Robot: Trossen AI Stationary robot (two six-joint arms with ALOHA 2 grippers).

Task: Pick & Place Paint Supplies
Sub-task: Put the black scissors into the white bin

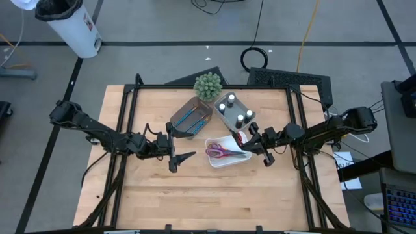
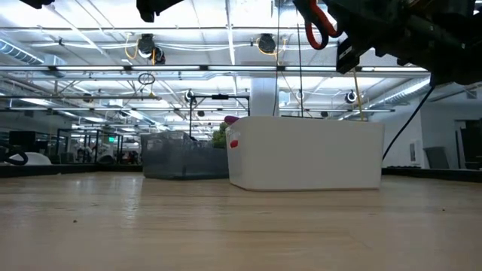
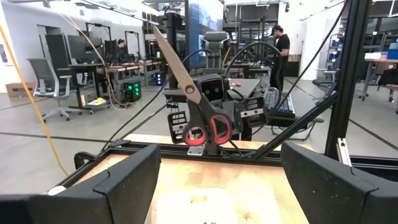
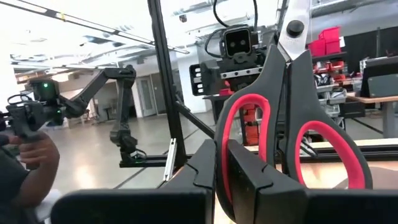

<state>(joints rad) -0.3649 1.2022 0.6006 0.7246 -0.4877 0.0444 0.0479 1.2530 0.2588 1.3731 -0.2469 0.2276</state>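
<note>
My right gripper point(image 1: 252, 139) is shut on red-handled scissors point(image 4: 292, 124), held in the air over the right end of the white tray point(image 1: 229, 160). The scissors also show in the left wrist view point(image 3: 200, 118) and the low view point(image 2: 319, 27). Purple-handled scissors point(image 1: 221, 152) lie in the white tray. Blue brushes point(image 1: 190, 117) lie in the clear grey tray point(image 1: 179, 125). White-capped bottles point(image 1: 232, 100) stand in the pale blue-grey tray point(image 1: 229, 120). My left gripper point(image 1: 178, 148) is open and empty, left of the white tray, facing the scissors. My right gripper holds the scissors by one red handle loop point(image 4: 229, 124). One finger point(image 4: 252, 177) seems to reach through the loop and the other point(image 4: 202, 171) lies outside it, pinching the loop's side. The scissors are lifted clear above the white tray, blades point(image 3: 174, 56) slanting upward.
A round green spiky plant point(image 1: 208, 85) stands at the table's far edge behind the trays. The three trays cluster at the table's middle and far side. Bare wood lies along the near side point(image 1: 208, 201). People show in the room beyond the table.
</note>
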